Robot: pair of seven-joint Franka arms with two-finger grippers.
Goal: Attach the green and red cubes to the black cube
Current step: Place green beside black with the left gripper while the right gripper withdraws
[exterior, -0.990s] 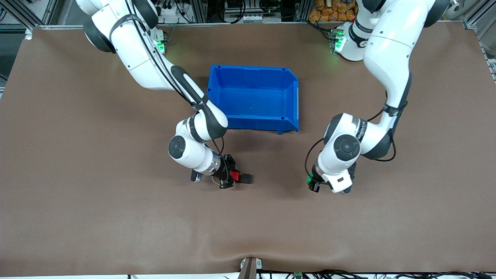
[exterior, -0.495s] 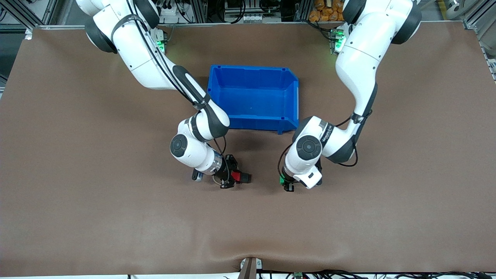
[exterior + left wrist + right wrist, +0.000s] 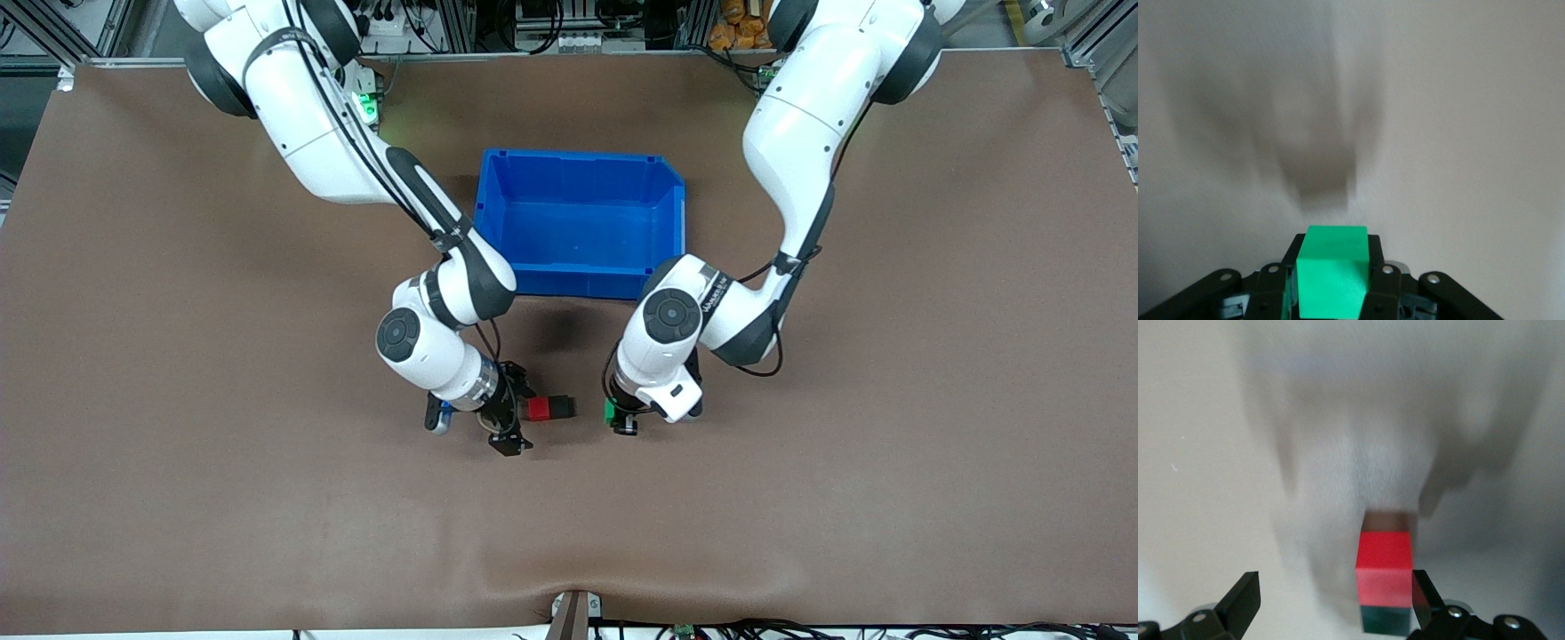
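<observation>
Right gripper [image 3: 508, 418] spread wide; left gripper [image 3: 620, 420] clamped.

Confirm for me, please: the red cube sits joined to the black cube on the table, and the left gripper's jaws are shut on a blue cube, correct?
Not quite: the cube in the left gripper is green, not blue; the left wrist view shows the green cube clamped there. The rest holds: the red cube sits against the black cube on the table.

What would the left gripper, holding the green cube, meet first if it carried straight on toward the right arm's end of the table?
Probably the black cube, joined to the red cube.
</observation>
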